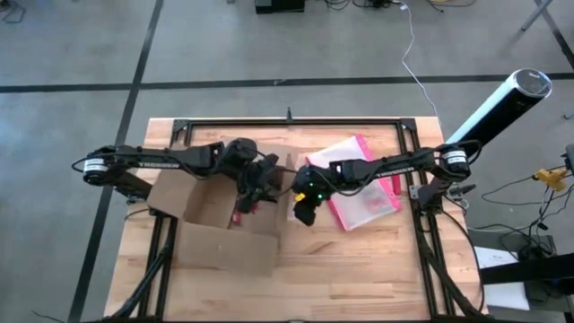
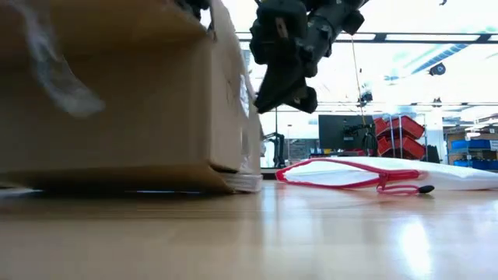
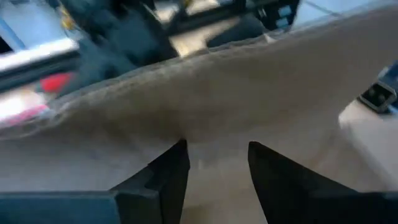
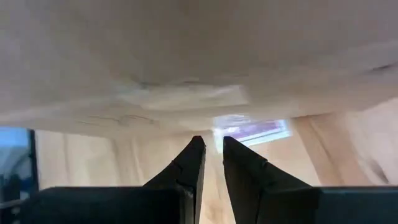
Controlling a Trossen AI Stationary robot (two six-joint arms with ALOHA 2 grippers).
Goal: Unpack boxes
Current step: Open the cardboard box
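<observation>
**Inspector:** Where is the box?

**Assistant:** The brown corrugated cardboard box (image 1: 220,220) sits on the left half of the pale wooden desk (image 1: 359,269), flaps spread open. In the low view its side wall is flat and matte, with clear tape wrinkled at the bottom corner.

**Inspector:** Left arm?

**Assistant:** The left gripper (image 1: 256,184) reaches into the box's open top near its right wall. Its wrist view shows two dark wedge-shaped fingers (image 3: 168,177) set a moderate gap apart with nothing between them, facing a rough cardboard edge.

**Inspector:** Right arm?

**Assistant:** The right gripper (image 1: 305,208) hangs just beside the box's right wall, clear of the desk in the low view. Its fingers (image 4: 186,168) stand narrowly parted, only a slit between the tips, holding nothing. Cardboard with a strip of tape fills the view ahead of them.

**Inspector:** Anything else?

**Assistant:** A flat translucent pouch (image 1: 363,184) with a pink zip edge lies on the desk to the right of the box, partly under the right arm.
</observation>
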